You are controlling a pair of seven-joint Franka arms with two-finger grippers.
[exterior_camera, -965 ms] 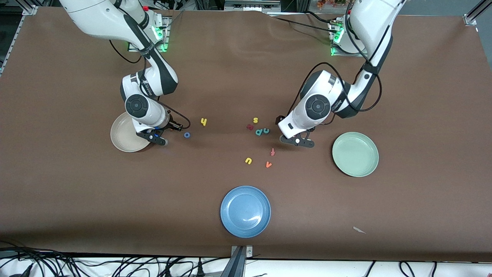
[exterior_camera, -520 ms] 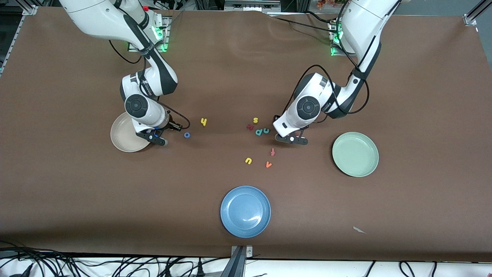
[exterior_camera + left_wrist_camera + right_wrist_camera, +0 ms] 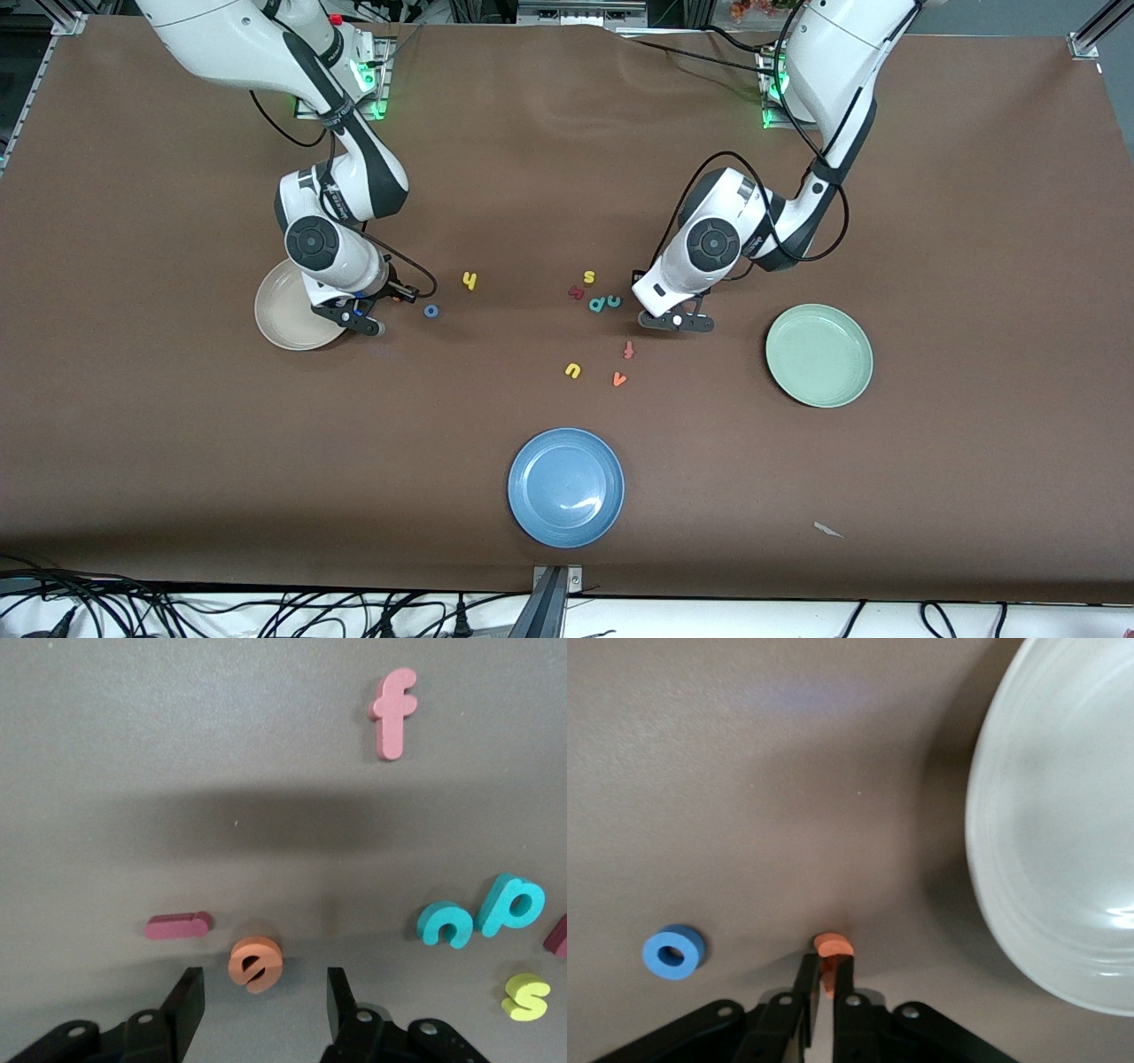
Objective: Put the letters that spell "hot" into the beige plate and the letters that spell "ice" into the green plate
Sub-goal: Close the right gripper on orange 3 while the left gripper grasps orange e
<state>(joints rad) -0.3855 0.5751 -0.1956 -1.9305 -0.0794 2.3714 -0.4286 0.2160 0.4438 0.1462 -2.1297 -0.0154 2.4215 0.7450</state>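
My right gripper (image 3: 826, 979) (image 3: 359, 319) is shut on the orange t (image 3: 831, 947), low on the table beside the beige plate (image 3: 1063, 859) (image 3: 276, 310). The blue o (image 3: 673, 950) (image 3: 431, 311) lies close by, and the yellow h (image 3: 469, 281) sits farther toward the middle. My left gripper (image 3: 263, 1005) (image 3: 678, 322) is open, low over the table. The orange e (image 3: 256, 963) lies just ahead of the gap between its fingers, untouched. The dark red i (image 3: 178, 925) lies beside the e. The teal c (image 3: 445, 924) lies next to a teal p (image 3: 509, 904). The green plate (image 3: 819, 354) stands toward the left arm's end.
A blue plate (image 3: 565, 486) sits near the front edge. A yellow s (image 3: 525, 997) (image 3: 588, 277), an f (image 3: 393, 711) (image 3: 628, 349), a yellow u (image 3: 572, 370) and an orange v (image 3: 619, 379) lie scattered round the middle.
My left gripper has shifted toward the letter cluster and its fingers have drawn closer together. My right gripper has shut on the t beside the beige plate.
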